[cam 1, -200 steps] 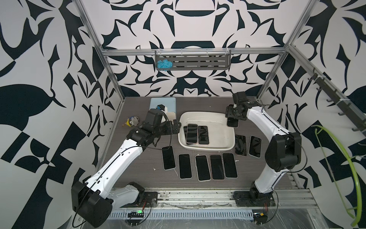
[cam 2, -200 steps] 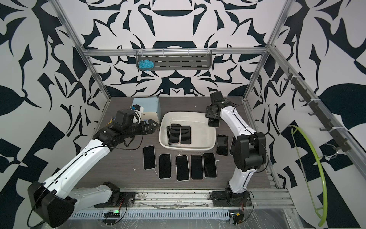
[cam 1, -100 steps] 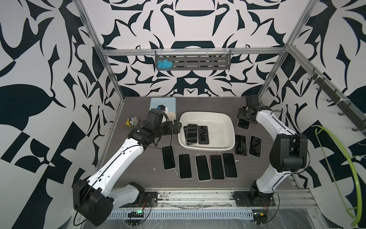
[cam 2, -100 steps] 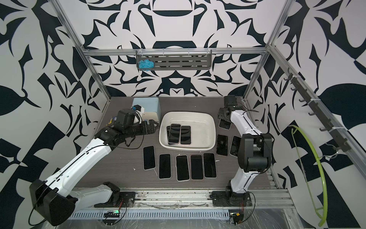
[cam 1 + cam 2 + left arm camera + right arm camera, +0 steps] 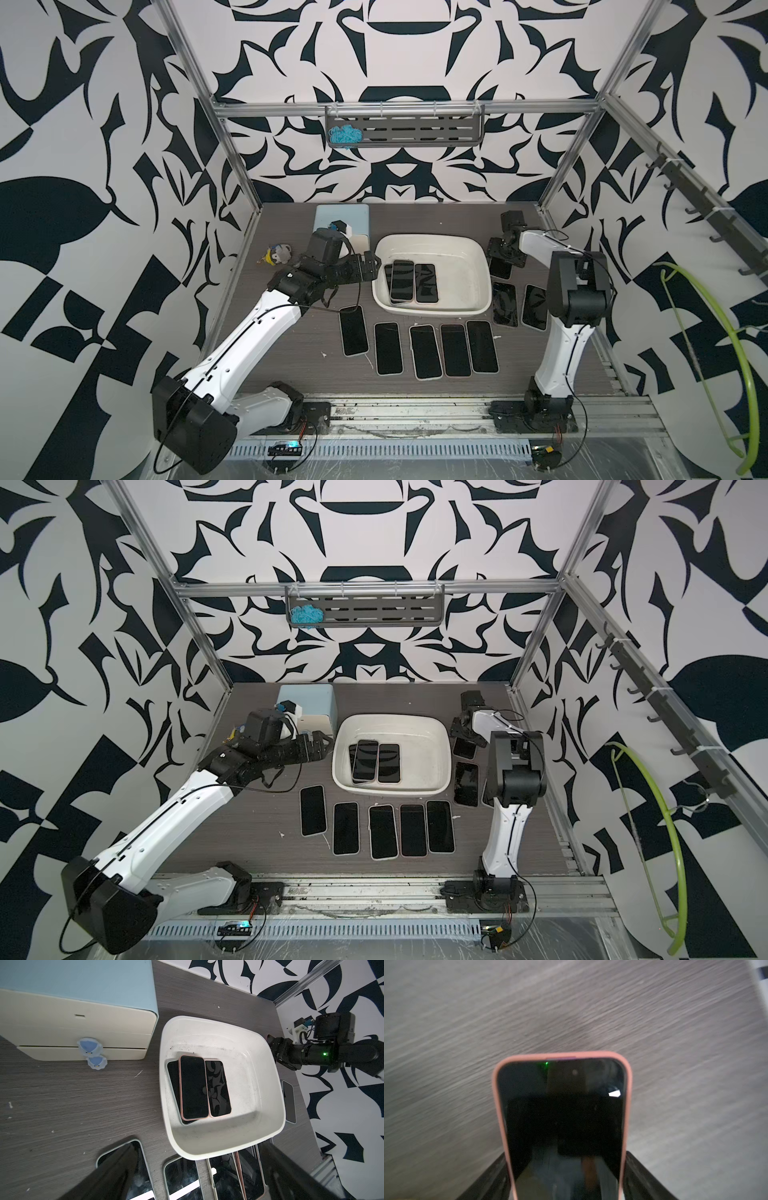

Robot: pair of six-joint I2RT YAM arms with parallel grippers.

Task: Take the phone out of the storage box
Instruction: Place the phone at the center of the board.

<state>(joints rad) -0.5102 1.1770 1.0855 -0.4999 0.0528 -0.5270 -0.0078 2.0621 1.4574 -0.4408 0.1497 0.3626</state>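
Observation:
The cream-white storage box (image 5: 457, 262) (image 5: 419, 737) sits mid-table. In it lie three phones: a pink-cased one (image 5: 193, 1086) on top of another (image 5: 172, 1076), and a third (image 5: 218, 1088) beside them. My left gripper (image 5: 372, 264) (image 5: 198, 1147) is open and empty, just outside the box's left rim. My right gripper (image 5: 505, 255) (image 5: 566, 1176) is shut on the sides of a pink-cased phone (image 5: 562, 1122) (image 5: 500, 269). It holds it low over the table to the right of the box. I cannot tell whether that phone touches the table.
Several phones (image 5: 424, 351) lie in a row in front of the box, and two more (image 5: 505, 303) (image 5: 534, 307) to its right. A blue-topped drawer unit (image 5: 343, 218) and a small plush toy (image 5: 278, 254) stand at the back left.
My right gripper has carried the pink-cased phone from the box's far right corner out to the right and down toward the table. The left arm has hardly moved.

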